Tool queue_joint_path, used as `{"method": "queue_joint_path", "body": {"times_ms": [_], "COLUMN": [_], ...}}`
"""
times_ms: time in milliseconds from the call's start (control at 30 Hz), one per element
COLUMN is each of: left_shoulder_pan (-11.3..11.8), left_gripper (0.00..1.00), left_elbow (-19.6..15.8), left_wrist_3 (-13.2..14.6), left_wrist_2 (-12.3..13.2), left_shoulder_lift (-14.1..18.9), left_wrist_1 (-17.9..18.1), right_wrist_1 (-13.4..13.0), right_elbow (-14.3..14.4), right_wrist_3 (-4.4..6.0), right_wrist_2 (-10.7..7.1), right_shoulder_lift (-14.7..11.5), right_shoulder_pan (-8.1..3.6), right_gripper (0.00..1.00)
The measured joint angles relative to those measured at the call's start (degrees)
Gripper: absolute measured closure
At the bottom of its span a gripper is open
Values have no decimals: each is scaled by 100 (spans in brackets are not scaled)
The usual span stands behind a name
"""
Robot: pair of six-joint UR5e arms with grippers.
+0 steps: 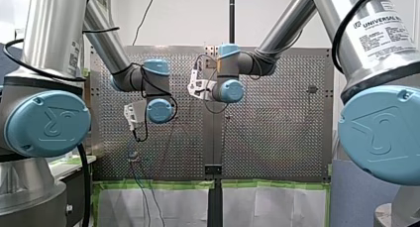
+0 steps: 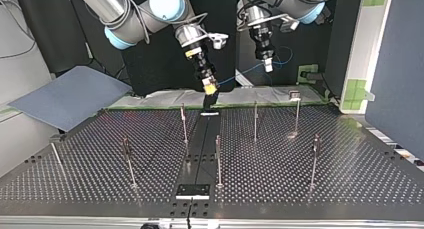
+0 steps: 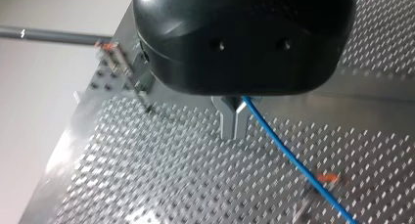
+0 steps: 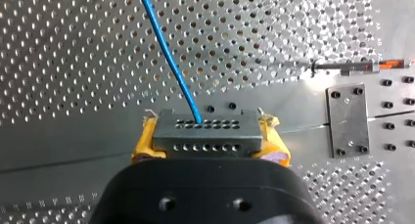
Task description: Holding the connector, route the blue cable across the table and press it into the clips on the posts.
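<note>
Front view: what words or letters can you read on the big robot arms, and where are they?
"UNIVERSAL R": on the white label wrapped round my right arm; the rest of the word curves out of sight.
Small print under it on the same label: too small to read.
A raised logo that looks like an "R": on the blue joint caps of both near arms.
Top view and both wrist views: no text to read.

Seven thin posts [image 2: 218, 159] stood on the tabletop [image 2: 350, 174]. Above it were two pincers, my right pincer [image 2: 210, 87] and my left pincer [image 2: 268, 65], one blue cable [image 2: 248, 69] and one connector [image 4: 205, 134].
</note>
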Motion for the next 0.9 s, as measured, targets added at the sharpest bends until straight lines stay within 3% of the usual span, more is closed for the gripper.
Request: {"method": "queue_joint_path", "body": {"times_ms": [133,300,600,900], "left_shoulder_pan": [92,161,442,854], "left_gripper": [100,100,100,100], "left_elbow": [69,203,370,379], "left_wrist_3": [-55,-79,-68,-6], "left_wrist_2": [-72,-31,-29,265], "left_shoulder_lift": [198,457,800,833], "left_wrist_1": [-152,-260,-630,-778], "right_wrist_1": [208,401,727,1083], "right_elbow": [-198,-435,-825,-1249], "right_wrist_3": [136,207,222,273], "right_wrist_2": [-120,-237,-373,-500], "right_shoulder_lift": [7,58,317,354], "right_shoulder_pan": [-15,3,81,153], "right_gripper": [100,100,100,100]}}
